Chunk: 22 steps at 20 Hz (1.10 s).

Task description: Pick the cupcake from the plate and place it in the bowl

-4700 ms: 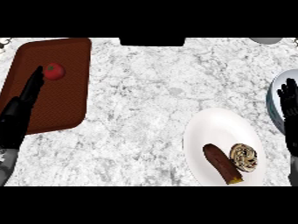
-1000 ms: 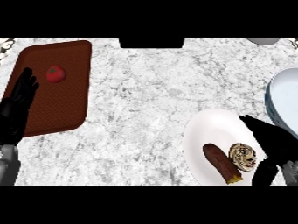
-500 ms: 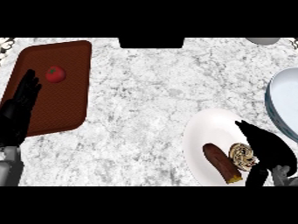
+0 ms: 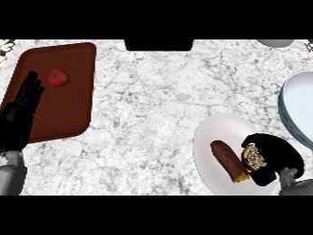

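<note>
Brown board (image 4: 64, 105) lies under left hand (image 4: 18, 114), which rests open, fingers straight. Bowl (image 4: 308, 110) sits just beyond right hand (image 4: 277, 153), up and right of it. Plate (image 4: 220, 131) lies beneath right hand. Right hand curls round cupcake (image 4: 253, 157), over plate's right part. Sweet potato lies just left of hand. Risks: fingers nudge sweet potato on lift; cupcake clips bowl rim if carried low.

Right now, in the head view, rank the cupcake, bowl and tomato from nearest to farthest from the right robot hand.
1. cupcake, on the plate, with the right robot hand curled round it.
2. bowl, just right of it.
3. tomato, far left on the board.
</note>
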{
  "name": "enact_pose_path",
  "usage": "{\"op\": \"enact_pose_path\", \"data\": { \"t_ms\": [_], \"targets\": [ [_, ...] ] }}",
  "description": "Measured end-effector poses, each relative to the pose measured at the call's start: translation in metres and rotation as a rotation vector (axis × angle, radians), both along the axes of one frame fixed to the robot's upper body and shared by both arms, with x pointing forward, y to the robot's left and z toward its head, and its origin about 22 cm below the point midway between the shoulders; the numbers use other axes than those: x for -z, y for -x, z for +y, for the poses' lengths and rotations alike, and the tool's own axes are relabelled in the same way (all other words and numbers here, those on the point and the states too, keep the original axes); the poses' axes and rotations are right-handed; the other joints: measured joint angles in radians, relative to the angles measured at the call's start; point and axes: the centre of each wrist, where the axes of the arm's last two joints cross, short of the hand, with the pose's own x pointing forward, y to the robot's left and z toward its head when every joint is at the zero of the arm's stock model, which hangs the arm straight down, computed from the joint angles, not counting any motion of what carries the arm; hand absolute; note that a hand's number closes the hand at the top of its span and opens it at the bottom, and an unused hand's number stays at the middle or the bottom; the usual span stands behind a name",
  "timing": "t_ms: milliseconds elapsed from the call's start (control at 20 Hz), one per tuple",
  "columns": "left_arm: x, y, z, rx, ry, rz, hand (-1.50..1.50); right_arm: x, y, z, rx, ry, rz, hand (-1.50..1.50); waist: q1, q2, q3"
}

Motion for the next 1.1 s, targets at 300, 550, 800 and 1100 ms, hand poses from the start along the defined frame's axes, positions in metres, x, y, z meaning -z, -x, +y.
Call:
{"op": "enact_pose_path", "data": {
  "t_ms": [300,550,800,1100],
  "targets": [
    [-0.002,0.005,-0.002,0.002,-0.001,0.001,0.0,0.012,-0.009,-0.006,-0.024,-0.018,-0.043,1.5,0.0,-0.008,-0.011],
    [-0.006,0.0,-0.002,0.0,-0.001,0.001,0.0,0.019,-0.019,-0.009,-0.027,-0.022,-0.088,1.5,-0.001,-0.009,-0.012],
    [-0.003,0.002,-0.002,-0.008,0.001,0.003,0.0,0.015,0.001,-0.003,-0.254,-0.067,-0.155,1.5,-0.008,-0.007,-0.005],
    [0.001,0.007,0.008,-0.031,0.001,0.013,0.0,-0.007,0.042,-0.009,-0.701,-0.159,-0.241,1.5,-0.027,-0.01,0.001]
  ]
}}
